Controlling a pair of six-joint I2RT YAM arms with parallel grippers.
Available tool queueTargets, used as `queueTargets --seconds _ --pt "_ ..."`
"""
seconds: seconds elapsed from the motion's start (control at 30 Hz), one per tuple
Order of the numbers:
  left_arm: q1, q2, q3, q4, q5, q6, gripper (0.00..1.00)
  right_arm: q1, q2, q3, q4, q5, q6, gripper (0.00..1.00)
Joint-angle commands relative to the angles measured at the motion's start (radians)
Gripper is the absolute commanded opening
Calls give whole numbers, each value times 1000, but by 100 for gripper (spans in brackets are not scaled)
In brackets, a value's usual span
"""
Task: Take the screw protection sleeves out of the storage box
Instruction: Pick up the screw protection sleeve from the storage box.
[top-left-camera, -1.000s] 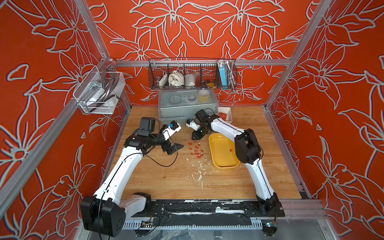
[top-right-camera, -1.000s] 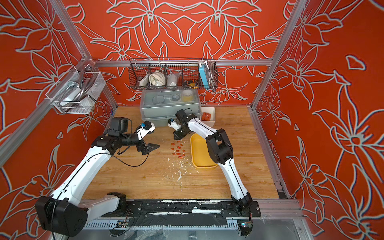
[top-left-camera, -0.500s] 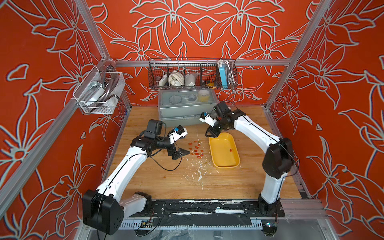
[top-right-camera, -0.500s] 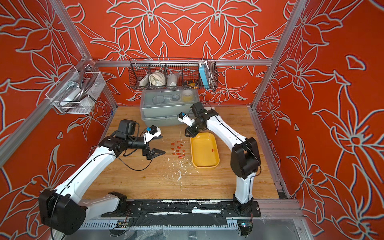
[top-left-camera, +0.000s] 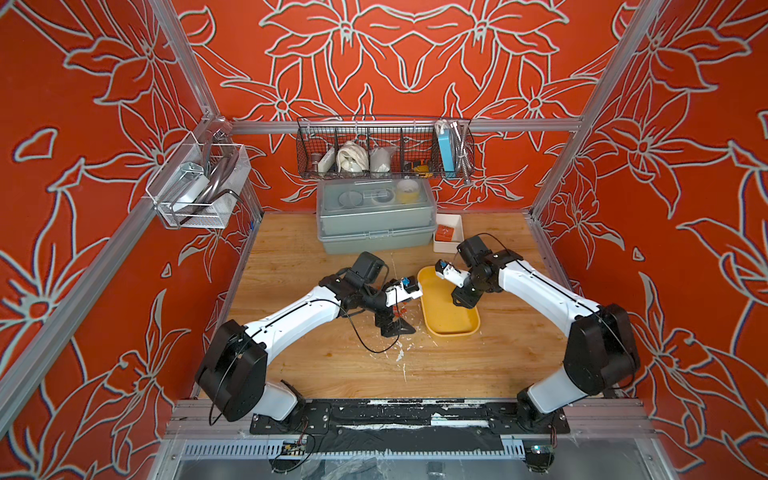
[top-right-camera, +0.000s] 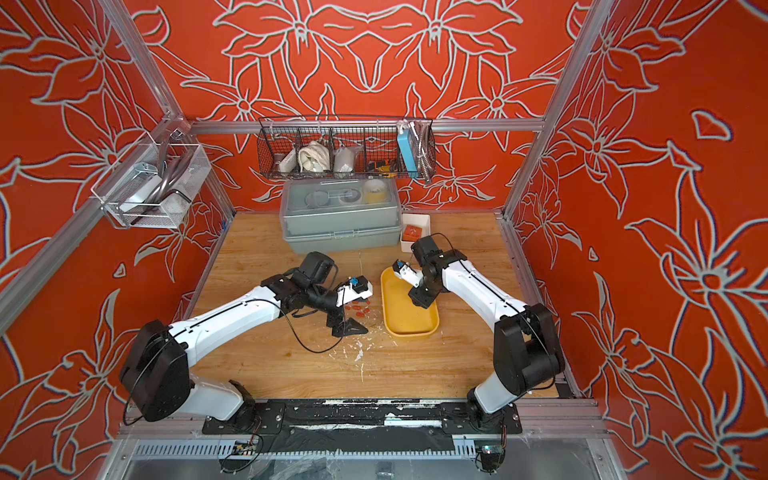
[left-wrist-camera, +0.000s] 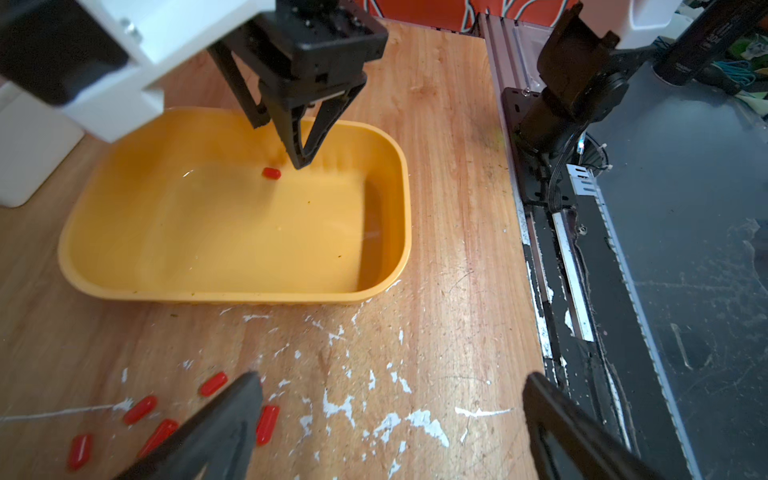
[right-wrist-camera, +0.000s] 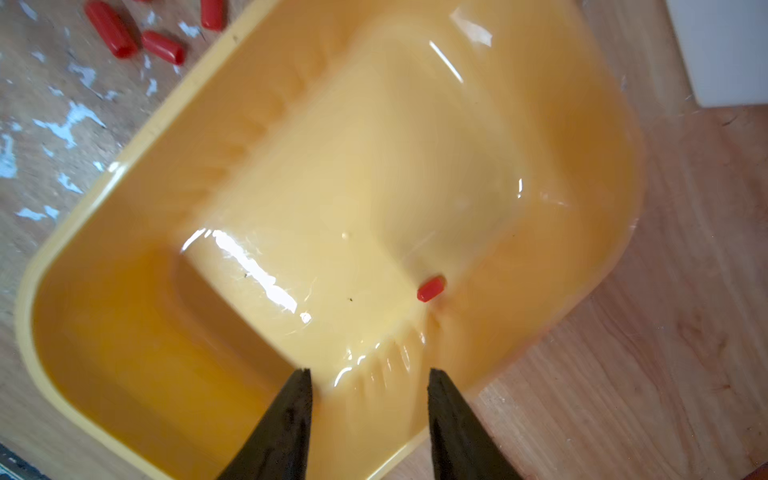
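Right gripper (right-wrist-camera: 369, 372) above the storage box (left-wrist-camera: 232, 297), jaws partly apart — holding nothing, one screw protection sleeve (right-wrist-camera: 431, 288) inside near the wall, other sleeves (left-wrist-camera: 141, 409) on the counter (left-wrist-camera: 449, 208), left gripper (left-wrist-camera: 390, 378) spread wide — empty.

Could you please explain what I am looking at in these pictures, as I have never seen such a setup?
These are two white robot arms on a wooden table, each ending in a two-fingered black gripper. Two pictures look down from above on the whole scene; the other two come from cameras on the arms' wrists. On the table stand a yellow storage box, a grey lidded box, a small white bin and a scatter of tiny red sleeves beside the yellow box. One sleeve lies inside it. The right gripper hangs over the box, the left gripper over the table near the scatter; both are open and hold nothing.
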Motion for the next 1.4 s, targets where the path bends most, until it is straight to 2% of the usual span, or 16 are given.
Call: queueTargets --seconds 0.0,0.2,0.5,0.63,0.77,0.9,1.07,1.37 --pt "-18 1 -14 23 -15 15 98 2 -7 -56 -8 52 -27 45" --pt "-19 -12 -34 9 -31 61 98 -6 -1 -112 -8 111 -36 45" --pt "-19 -24 -30 -11 -43 91 98 -40 73 -40 7 292 -41 45" --pt "-19 -32 -34 -19 -50 105 98 -40 119 -6 16 233 29 44" --pt "-19 -40 -37 -24 -51 116 98 -40 140 -13 74 155 113 38" --pt "-19 -40 -32 -28 -53 119 98 -39 145 -35 161 208 180 30" --pt "-19 -36 -29 -34 -53 122 98 -31 156 -52 240 304 211 29" --pt "-19 -36 -30 -40 -56 133 98 -19 194 -70 257 316 250 24"
